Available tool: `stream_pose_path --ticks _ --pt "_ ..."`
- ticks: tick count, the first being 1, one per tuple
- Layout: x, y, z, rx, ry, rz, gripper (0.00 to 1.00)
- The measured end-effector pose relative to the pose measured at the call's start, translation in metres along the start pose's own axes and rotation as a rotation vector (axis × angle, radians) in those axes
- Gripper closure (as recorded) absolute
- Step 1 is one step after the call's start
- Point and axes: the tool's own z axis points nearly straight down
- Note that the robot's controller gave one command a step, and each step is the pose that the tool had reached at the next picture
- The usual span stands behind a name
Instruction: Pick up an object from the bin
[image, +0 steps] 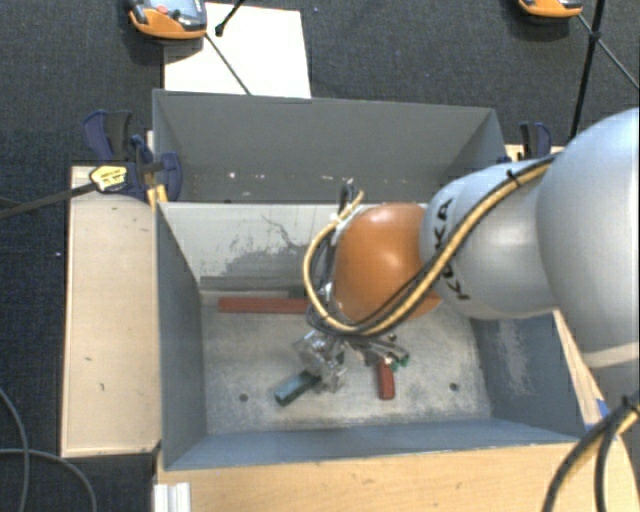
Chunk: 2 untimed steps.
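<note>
My gripper (325, 368) hangs low over the middle of the bin floor, under the orange cover. Just below and to the left of its fingertips lies a small dark teal block-shaped thing (293, 389), with one end right at the fingers. To the right of the gripper lies a short reddish-brown stick with a green end (385, 378). A long reddish-brown bar (260, 306) rests along the back of the floor, left of the gripper.
The arm and its orange cover with cables hide the middle and right rear of the bin. The bin's walls slope down to the floor on every side; bare floor lies to the left and right front.
</note>
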Motion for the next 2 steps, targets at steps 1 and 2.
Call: stream_pose_path --ticks 1,2 --pt "0.000 0.000 0.000 0.000 0.000 0.002 1.00" --pt "0.018 0.010 -0.132 0.001 0.001 0.022 1.00"
